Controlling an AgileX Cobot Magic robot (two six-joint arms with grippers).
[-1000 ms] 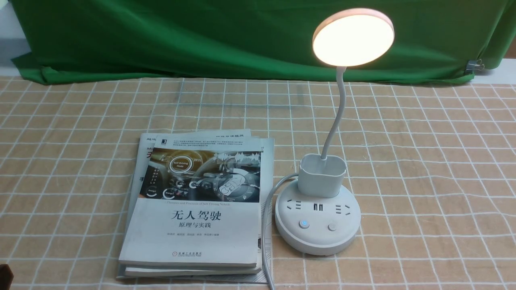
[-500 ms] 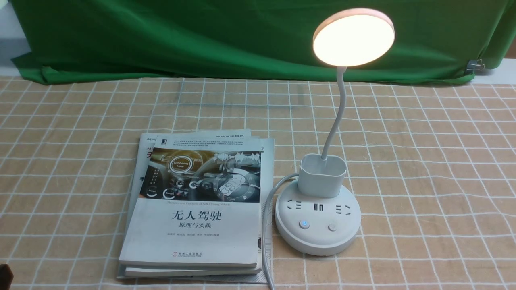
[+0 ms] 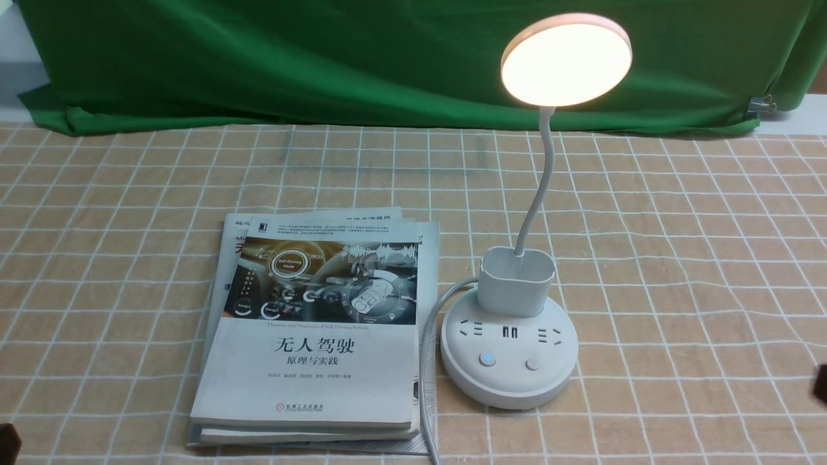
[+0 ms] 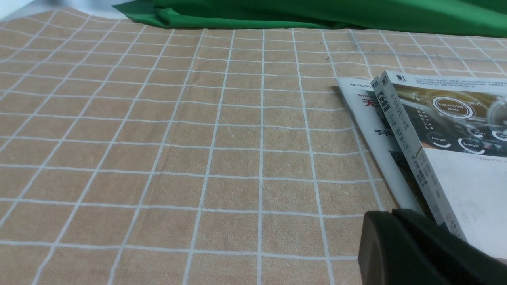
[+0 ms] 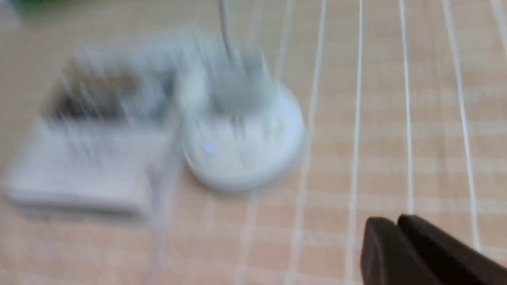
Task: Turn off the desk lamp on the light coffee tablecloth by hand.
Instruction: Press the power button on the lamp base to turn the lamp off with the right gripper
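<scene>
Right claw (image 5: 397,222): fingers together, empty | desk lamp (image 3: 510,349): lit, right of the tablecloth's (image 3: 678,258) middle, toward the near edge | I'd bring closed tips above the blue-lit button (image 3: 488,360), then press straight down, gently, clear of the cable (image 3: 424,361)

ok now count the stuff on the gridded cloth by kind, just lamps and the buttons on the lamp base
desk lamp: 1
buttons on its base: 2, one lit blue, one unlit
total: 3
</scene>
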